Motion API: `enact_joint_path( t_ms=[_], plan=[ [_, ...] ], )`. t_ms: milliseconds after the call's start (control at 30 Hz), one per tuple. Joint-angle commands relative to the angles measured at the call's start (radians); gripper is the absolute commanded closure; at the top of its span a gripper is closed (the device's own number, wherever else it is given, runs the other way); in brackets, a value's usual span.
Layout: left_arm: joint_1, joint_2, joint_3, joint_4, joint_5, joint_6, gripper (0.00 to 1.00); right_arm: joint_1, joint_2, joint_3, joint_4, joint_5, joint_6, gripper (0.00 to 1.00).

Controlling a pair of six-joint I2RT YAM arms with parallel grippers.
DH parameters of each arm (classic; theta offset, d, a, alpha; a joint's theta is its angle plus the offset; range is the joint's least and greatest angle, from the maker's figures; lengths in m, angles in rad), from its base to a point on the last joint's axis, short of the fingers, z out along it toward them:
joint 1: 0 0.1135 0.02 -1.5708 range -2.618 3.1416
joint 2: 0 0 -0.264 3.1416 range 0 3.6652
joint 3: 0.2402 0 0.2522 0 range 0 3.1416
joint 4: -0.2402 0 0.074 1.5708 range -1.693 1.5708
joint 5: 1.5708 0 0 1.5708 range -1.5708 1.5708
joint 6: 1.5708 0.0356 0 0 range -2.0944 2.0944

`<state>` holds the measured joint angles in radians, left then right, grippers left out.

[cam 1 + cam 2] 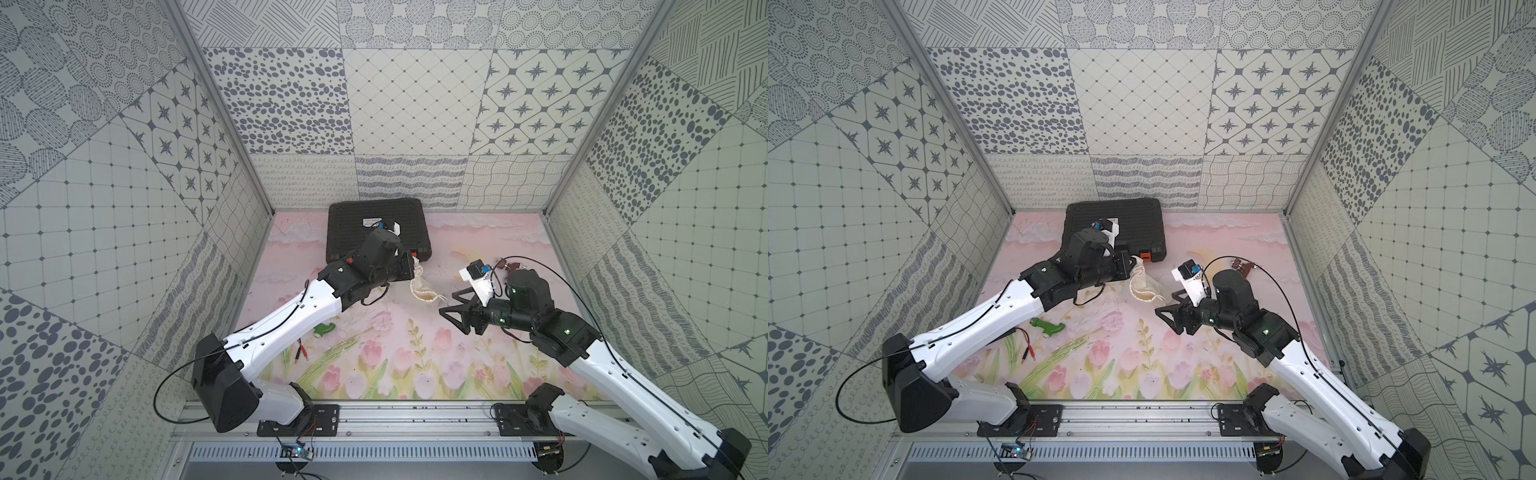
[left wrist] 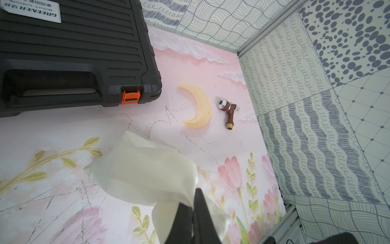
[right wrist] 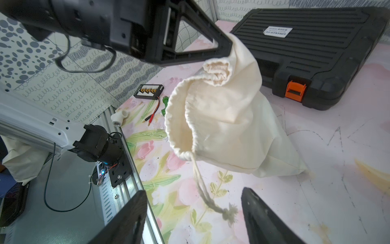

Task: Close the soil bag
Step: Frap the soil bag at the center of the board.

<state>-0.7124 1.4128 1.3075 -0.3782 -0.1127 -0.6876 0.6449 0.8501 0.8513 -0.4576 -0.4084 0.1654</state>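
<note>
At the left gripper [image 3: 229, 45]: closed flat on a fold of the soil bag [image 3: 221, 118], with no gap visible between the fingers [image 2: 200, 215] in the left wrist view; cloth pinched close beside the gathered hem and held up off the bench [image 1: 457, 241], with the sack's bottom end resting on the surface; hem slack, mouth sagging in a loose loop, not drawn tight; thin cord [image 3: 199, 179] hanging from the low side of the hem and ending in a frayed knot [image 3: 229, 212]

At the right gripper [image 3: 193, 192]: spread wide, gripping nothing; knot lying between its two black fingers in the right wrist view, nearer one than the other, contact impossible to tell; in both top views, tips aimed at the bag from just beside it

Soil bag near the middle of the bench, toward the far edge, between the two grippers; just in front of the black case [image 1: 374, 220] and close to its orange latch [image 1: 1145, 255]; case flat against the far edge, left of centre

Near the left edge, beside the left arm: green tool [image 1: 1048, 326] and red-leaded cable [image 1: 1027, 349]; toward the far right corner, brown tap fitting [image 1: 1241, 265], well apart from the bag
</note>
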Motion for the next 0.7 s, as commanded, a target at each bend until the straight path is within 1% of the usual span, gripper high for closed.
enact_joint_path(
  t_ms=[0,100,200,333,367,467,567,600,667],
  plan=[
    [0.002,0.009,0.013,0.026,-0.031,0.005,1.0,0.005,0.01,0.038,0.029,-0.008,-0.02,0.25],
    [0.002,0.007,0.014,0.026,-0.029,0.006,1.0,0.005,0.056,0.035,0.03,0.002,-0.028,0.28],
    [0.003,0.003,0.011,0.026,-0.034,0.008,1.0,0.005,0.1,0.039,0.038,0.012,-0.041,0.34],
    [0.002,0.002,0.008,0.027,-0.033,0.007,1.0,0.005,0.135,0.042,0.053,-0.011,-0.045,0.46],
    [0.002,0.001,0.007,0.028,-0.034,0.007,1.0,0.006,0.138,0.04,0.055,-0.01,-0.047,0.5],
    [0.003,-0.002,0.004,0.025,-0.04,0.009,1.0,0.005,0.134,0.037,0.055,0.018,-0.05,0.74],
    [0.005,-0.022,-0.016,0.017,-0.069,0.023,1.0,0.004,0.11,0.046,0.052,0.084,-0.051,0.95],
    [0.006,-0.033,-0.028,0.015,-0.086,0.031,0.95,0.005,0.1,0.054,0.05,0.106,-0.052,1.0],
    [0.01,-0.065,-0.06,0.009,-0.124,0.052,0.78,0.004,0.087,0.077,0.044,0.151,-0.056,1.0]
  ],
)
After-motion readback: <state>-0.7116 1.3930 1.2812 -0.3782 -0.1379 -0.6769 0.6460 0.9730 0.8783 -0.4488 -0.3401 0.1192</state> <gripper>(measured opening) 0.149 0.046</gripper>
